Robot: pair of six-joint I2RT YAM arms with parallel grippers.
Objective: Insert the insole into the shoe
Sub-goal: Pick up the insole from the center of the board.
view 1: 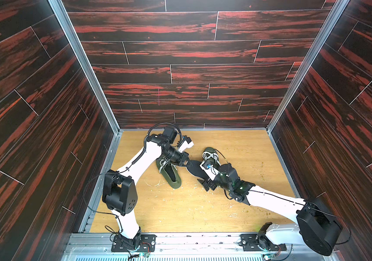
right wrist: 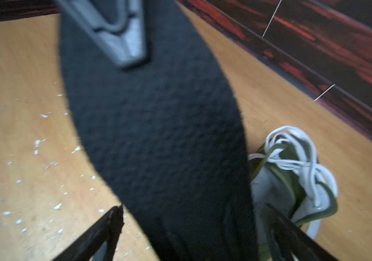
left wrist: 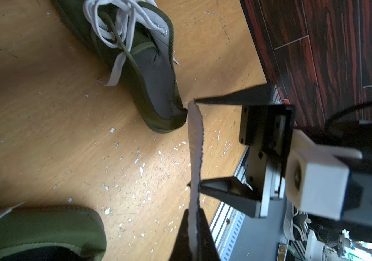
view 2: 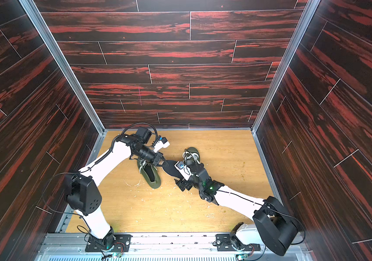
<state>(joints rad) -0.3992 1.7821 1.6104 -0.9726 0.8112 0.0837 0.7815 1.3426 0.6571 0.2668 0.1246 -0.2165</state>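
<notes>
Insole point(view 1: 193, 169) airborne; long axis runs left hand point(left wrist: 193, 212) to right hand point(left wrist: 199, 142)

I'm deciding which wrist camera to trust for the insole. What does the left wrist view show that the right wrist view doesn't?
Only the left wrist view: the insole edge-on, pinched in the shut left hand; the whole open right hand; a second green shoe.
Only the right wrist view: the insole's broad black face, one left-hand finger on it.
Both: the insole, the right hand's fingertips apart, the shoe with grey lining, the table.
</notes>
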